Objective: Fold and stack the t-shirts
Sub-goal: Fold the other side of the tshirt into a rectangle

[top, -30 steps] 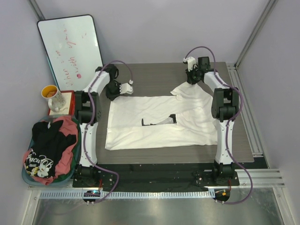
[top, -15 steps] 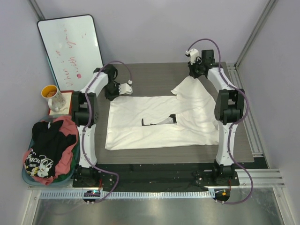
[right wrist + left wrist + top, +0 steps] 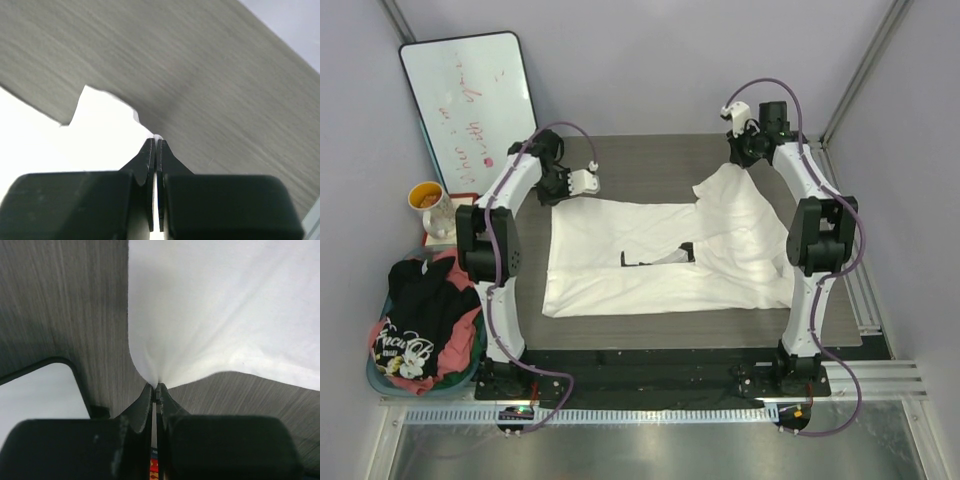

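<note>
The large white t-shirt (image 3: 720, 235) lies spread on the dark table (image 3: 650, 160), its black chest graphic (image 3: 655, 258) partly folded under. My left gripper (image 3: 560, 192) is shut on the shirt's far left corner; in the left wrist view the white fabric (image 3: 225, 305) runs into the closed tips (image 3: 157, 388). My right gripper (image 3: 735, 160) is shut on the far right corner and lifts it into a peak; the right wrist view shows the cloth (image 3: 75, 145) pinched at the tips (image 3: 156, 141). The black t-shirt with pale lettering (image 3: 415, 320) and the pink-red one (image 3: 470, 268) lie in the basket.
The teal-rimmed laundry basket (image 3: 377, 378) stands off the table's left edge. A mug (image 3: 428, 203) on a small box sits behind it, and a whiteboard (image 3: 470, 100) leans at the far left. A metal rail (image 3: 845, 250) runs along the table's right side.
Both grippers have moved toward the far side of the table with their shirt corners. The right corner is pulled farther back and right; the left arm has swung back and left.
</note>
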You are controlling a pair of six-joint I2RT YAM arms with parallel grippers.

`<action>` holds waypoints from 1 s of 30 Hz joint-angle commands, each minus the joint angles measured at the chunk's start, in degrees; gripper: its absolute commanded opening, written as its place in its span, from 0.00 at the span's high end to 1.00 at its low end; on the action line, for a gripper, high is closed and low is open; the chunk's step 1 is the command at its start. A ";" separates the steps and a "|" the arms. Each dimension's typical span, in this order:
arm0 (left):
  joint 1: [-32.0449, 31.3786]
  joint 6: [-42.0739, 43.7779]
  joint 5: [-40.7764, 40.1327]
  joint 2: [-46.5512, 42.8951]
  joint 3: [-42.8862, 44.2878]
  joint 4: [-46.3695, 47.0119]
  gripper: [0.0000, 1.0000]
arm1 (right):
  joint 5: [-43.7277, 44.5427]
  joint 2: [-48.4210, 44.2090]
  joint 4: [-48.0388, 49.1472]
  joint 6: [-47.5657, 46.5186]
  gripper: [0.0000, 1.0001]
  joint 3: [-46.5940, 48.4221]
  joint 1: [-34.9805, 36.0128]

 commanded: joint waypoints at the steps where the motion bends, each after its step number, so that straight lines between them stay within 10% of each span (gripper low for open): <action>1: 0.56 1.48 -0.75 -5.47 -3.46 -0.84 1.00 | -2.09 -7.85 -7.48 -4.64 0.99 -0.83 -1.99; 30: 0.30 13.26 4.87 -17.87 -17.26 -25.71 1.00 | -1.74 -29.39 -50.47 -43.94 0.99 -22.63 -4.46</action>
